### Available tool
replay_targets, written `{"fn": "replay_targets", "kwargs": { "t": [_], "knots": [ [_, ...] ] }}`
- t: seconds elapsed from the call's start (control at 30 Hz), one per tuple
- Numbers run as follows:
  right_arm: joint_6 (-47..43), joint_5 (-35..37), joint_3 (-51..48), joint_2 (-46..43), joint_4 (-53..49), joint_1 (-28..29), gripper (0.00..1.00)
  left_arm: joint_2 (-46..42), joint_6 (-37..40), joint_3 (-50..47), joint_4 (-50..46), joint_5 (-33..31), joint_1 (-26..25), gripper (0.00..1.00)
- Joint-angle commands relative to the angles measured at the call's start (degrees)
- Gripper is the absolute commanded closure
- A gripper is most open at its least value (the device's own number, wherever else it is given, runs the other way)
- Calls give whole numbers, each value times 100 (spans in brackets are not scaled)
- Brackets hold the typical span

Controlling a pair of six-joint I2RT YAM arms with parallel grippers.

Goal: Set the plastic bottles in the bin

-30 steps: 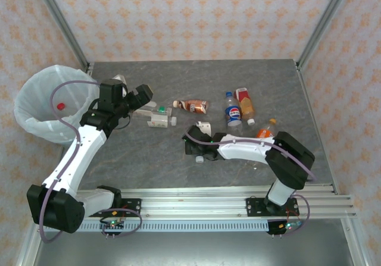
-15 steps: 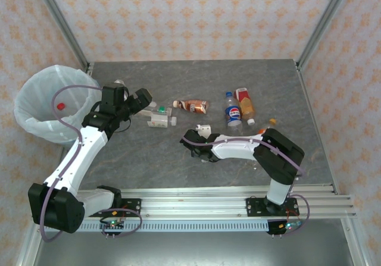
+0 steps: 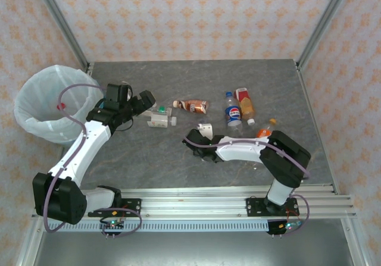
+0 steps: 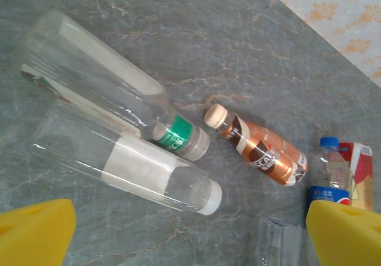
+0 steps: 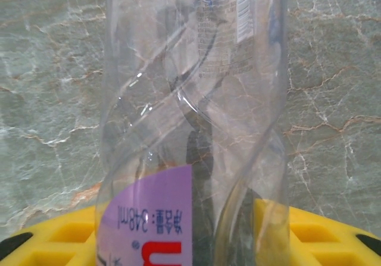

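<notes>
My right gripper (image 3: 198, 148) is shut on a clear bottle with a purple label (image 5: 196, 129), its yellow pads (image 5: 324, 236) pressed on both sides; the bottle lies on the table. My left gripper (image 4: 190, 236) hangs open above two clear bottles lying side by side, one with a green neck band (image 4: 101, 81) and one with a white label (image 4: 128, 165). A brown-label bottle (image 3: 191, 105), a Pepsi bottle (image 3: 233, 112), a red-label bottle (image 3: 244, 104) and an orange one (image 3: 266, 129) lie further right. The bin (image 3: 27, 108) stands at the far left with a red-capped bottle (image 3: 60, 106) inside.
The table is grey marble-patterned stone (image 3: 149, 153) with metal frame posts at its back corners (image 3: 312, 37). The aluminium rail with both arm bases runs along the near edge (image 3: 190, 203). The left arm's purple cable (image 3: 71, 90) loops over the bin's rim.
My right gripper has closed around the purple-label bottle and its elbow has shifted. My left gripper has sunk slightly, towards the two clear bottles, still open.
</notes>
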Motion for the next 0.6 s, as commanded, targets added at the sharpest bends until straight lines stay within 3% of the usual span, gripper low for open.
{"fn": "replay_targets", "kwargs": {
  "t": [0.0, 0.17, 0.57],
  "knots": [
    [-128, 200, -176, -426, 488, 20, 60, 34, 45, 72, 128, 356, -27, 0],
    [-118, 230, -600, -839, 1219, 19, 60, -70, -165, -126, 589, 628, -25, 0],
    [-1110, -782, -856, -1025, 3430, 20, 61, 316, -43, -37, 983, 1323, -404, 0]
  ]
}}
